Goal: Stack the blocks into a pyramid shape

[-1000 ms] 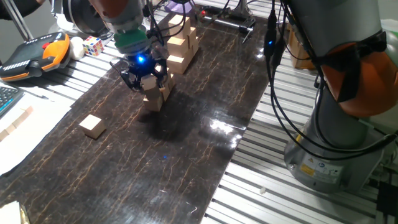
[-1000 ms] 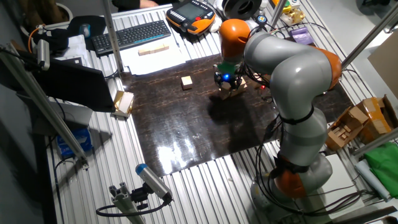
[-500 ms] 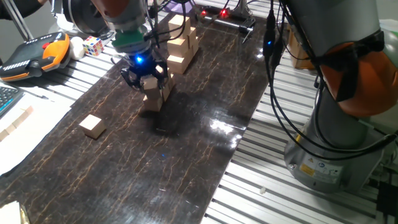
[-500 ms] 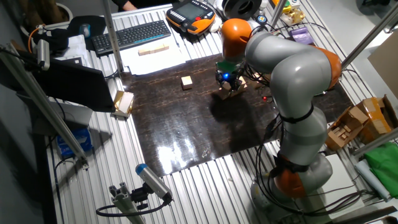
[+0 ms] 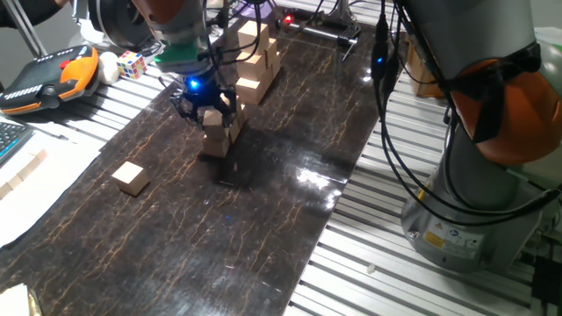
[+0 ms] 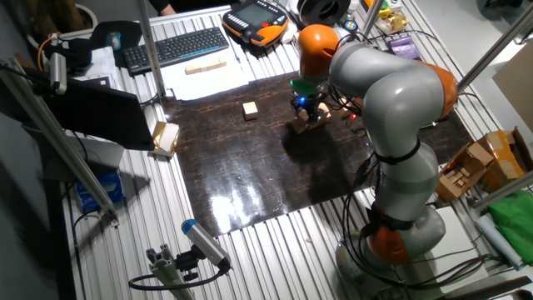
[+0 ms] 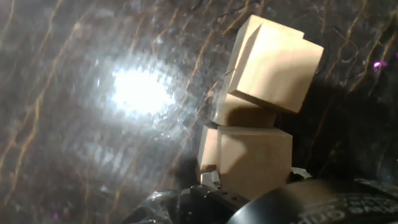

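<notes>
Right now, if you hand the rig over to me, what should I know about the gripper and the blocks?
Gripper: low over the pile, fingers beside its top block. Whether it grips that block or has let go cannot be told from these views.
Blocks: the small stepped pile stands on the dark mat. One loose block lies flat on the mat, apart from the pile.
Done: most blocks are stacked.
Left: release the top block if it is still held and confirm it sits steady, then probably fetch the loose block. Leave the taller tower behind the pile alone.
</notes>
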`<state>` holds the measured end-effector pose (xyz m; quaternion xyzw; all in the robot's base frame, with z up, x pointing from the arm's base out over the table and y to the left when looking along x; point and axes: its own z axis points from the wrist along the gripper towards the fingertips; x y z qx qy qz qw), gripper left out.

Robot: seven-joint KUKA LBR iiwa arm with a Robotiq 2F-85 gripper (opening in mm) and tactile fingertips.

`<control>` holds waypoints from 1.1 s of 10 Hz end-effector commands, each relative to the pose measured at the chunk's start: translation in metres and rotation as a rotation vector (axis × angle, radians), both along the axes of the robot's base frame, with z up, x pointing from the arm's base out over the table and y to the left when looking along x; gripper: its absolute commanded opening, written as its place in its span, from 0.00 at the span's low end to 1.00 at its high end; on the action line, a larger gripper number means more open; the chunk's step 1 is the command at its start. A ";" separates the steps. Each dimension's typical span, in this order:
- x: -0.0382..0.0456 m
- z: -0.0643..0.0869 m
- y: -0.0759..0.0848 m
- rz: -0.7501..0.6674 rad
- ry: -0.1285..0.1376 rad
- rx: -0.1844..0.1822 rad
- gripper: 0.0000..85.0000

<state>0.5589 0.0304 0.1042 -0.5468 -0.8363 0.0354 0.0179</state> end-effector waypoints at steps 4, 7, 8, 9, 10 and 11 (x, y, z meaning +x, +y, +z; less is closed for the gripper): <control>0.0007 -0.002 -0.001 -0.374 0.007 -0.002 0.31; 0.0033 -0.003 -0.002 -0.343 0.032 -0.013 0.33; 0.0032 -0.003 -0.002 -0.320 0.041 -0.009 0.35; 0.0036 -0.004 -0.002 -0.306 0.053 0.000 0.35; 0.0037 -0.004 -0.002 -0.289 0.065 0.004 0.35; 0.0038 -0.004 -0.001 -0.264 0.076 0.015 0.36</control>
